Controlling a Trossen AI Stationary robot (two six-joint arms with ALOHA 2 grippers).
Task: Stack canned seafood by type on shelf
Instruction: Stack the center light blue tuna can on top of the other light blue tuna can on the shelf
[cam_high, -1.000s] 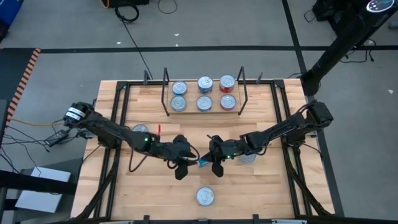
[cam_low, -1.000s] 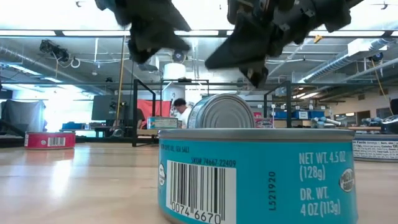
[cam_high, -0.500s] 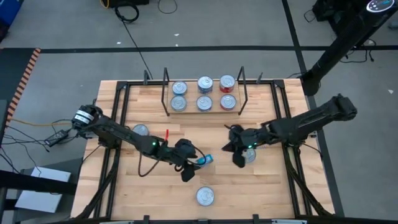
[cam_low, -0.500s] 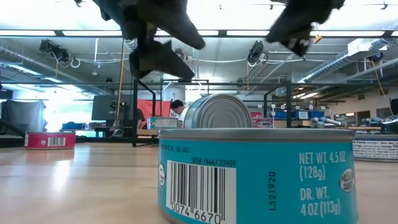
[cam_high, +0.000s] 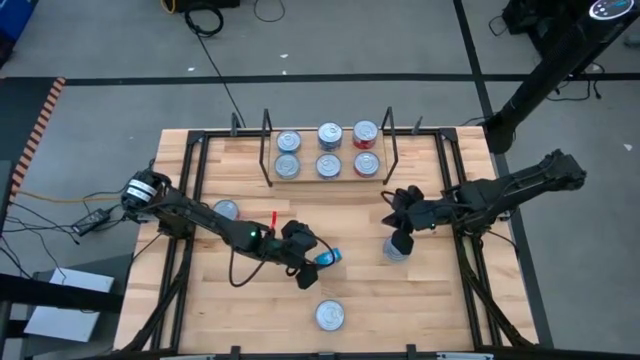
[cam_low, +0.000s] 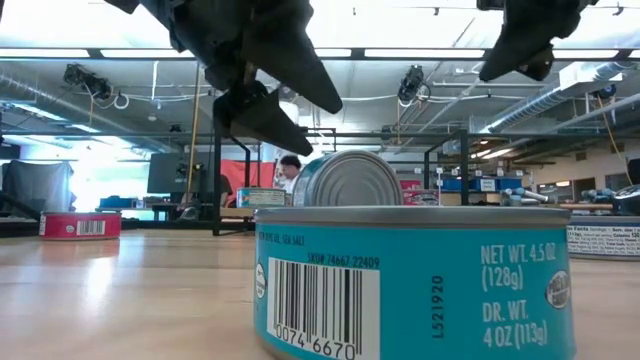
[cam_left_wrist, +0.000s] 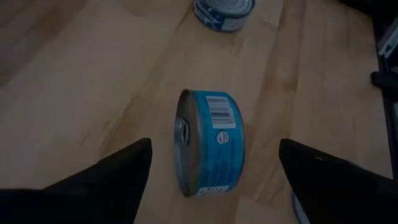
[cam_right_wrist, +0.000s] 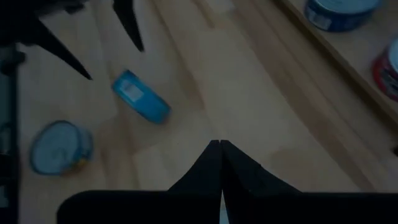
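Observation:
A blue-labelled tin (cam_left_wrist: 208, 142) stands on its rim on the tabletop, silver lid facing sideways; it also shows in the high view (cam_high: 329, 258). My left gripper (cam_left_wrist: 214, 149) is open, one finger on either side of this tin, touching nothing. My right gripper (cam_high: 401, 234) is shut and hovers right of centre, above another tin (cam_high: 394, 253). The shelf (cam_high: 328, 180) at the far side carries six tins lying flat: blue ones (cam_high: 288, 153) and two red ones (cam_high: 366, 150). A blue tin (cam_low: 410, 285) lies flat by the near edge.
A lone tin (cam_high: 226, 210) lies flat on the table's left part beside my left arm; a red tin (cam_low: 80, 225) shows on the left of the low view. The black wire uprights (cam_high: 390, 140) close off the shelf's ends. Black frame rails (cam_high: 455, 190) run along the table's sides.
My right gripper has drawn back from the upended blue tin toward the table's right and far side, stopping above the tin right of centre. My left gripper has come down a little and opened wider, staying at the blue tin, which has kept its place on its rim.

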